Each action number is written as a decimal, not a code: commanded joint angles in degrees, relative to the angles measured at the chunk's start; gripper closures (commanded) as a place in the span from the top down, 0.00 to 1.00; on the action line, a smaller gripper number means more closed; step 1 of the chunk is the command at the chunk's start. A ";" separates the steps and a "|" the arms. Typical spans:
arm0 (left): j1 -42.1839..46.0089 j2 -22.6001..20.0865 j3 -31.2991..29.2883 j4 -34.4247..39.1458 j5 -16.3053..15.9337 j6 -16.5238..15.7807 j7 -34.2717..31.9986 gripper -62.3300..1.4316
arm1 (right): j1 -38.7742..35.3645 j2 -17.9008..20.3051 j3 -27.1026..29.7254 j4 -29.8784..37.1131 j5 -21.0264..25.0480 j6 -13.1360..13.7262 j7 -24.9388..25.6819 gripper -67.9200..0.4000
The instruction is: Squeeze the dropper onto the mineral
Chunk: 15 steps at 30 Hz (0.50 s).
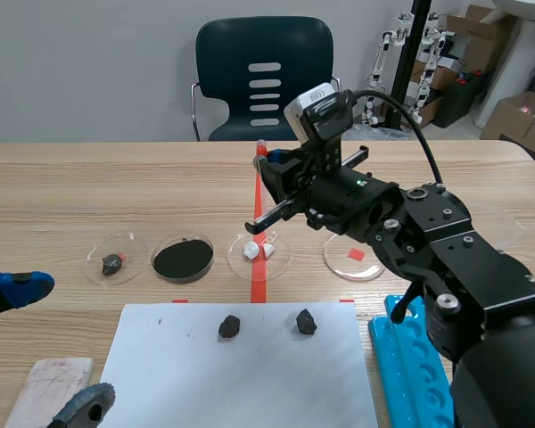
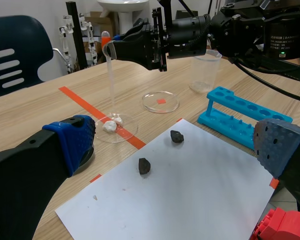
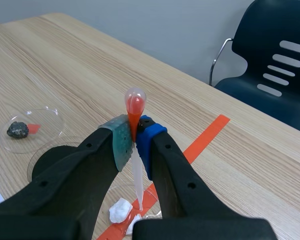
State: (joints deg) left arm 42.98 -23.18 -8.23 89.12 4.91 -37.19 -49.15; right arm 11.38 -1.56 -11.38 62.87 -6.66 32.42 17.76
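My right pincer (image 3: 135,142) is clenched on the dropper (image 3: 135,105), the pads pinching just under its bulb. Both wrist views show the red liquid in that bulb plainly. The tip comes down at the white mineral lumps (image 3: 121,210), and I cannot tell whether it touches them. The left wrist view alone gives me a clear cup (image 2: 206,70) beyond the blue test-tube rack (image 2: 240,112), and my left pincer (image 2: 176,150) released, fingers spread wide.

The counter (image 1: 71,187) is light wood with an orange tape line. A dark teal chair (image 1: 263,76) stands at 12 o'clock behind it.

The mineral's petri dish (image 1: 283,250) sits on the tape. At its 9 o'clock is a dish of black powder (image 1: 184,259), and farther that way a dish with a dark stone (image 1: 114,260) and a red tag. At 3 o'clock is a dish holding a red square (image 1: 355,256). At 6 o'clock a white sheet (image 1: 241,383) carries two dark rocks (image 1: 229,326).
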 commanded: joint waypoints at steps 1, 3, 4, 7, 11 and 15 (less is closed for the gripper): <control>-0.02 0.11 -0.22 1.27 -0.81 -0.02 -1.01 1.00 | 0.68 0.00 -0.31 0.31 0.70 0.94 1.11 0.01; -0.02 0.11 -0.22 1.27 -0.81 -0.02 -1.01 1.00 | 0.70 0.33 -0.31 0.83 0.85 2.08 1.07 0.01; -0.02 0.11 -0.22 1.27 -0.81 -0.02 -1.01 1.00 | 0.68 0.50 -0.26 1.33 0.85 2.71 1.05 0.01; -0.02 0.11 -0.22 1.27 -0.81 -0.02 -1.01 1.00 | 0.57 1.44 -0.26 3.17 1.07 4.04 1.01 0.01; -0.02 0.11 -0.22 1.27 -0.81 -0.02 -1.01 1.00 | -1.16 2.99 -0.15 7.85 4.28 4.33 -1.60 0.01; -0.02 0.11 -0.22 1.27 -0.81 -0.02 -1.01 1.00 | -4.50 4.76 -0.15 14.43 7.76 4.28 -5.07 0.01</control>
State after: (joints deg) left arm 42.98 -23.18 -8.23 89.12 4.91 -37.19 -49.15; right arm 7.07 2.63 -11.38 75.57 0.23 36.71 11.90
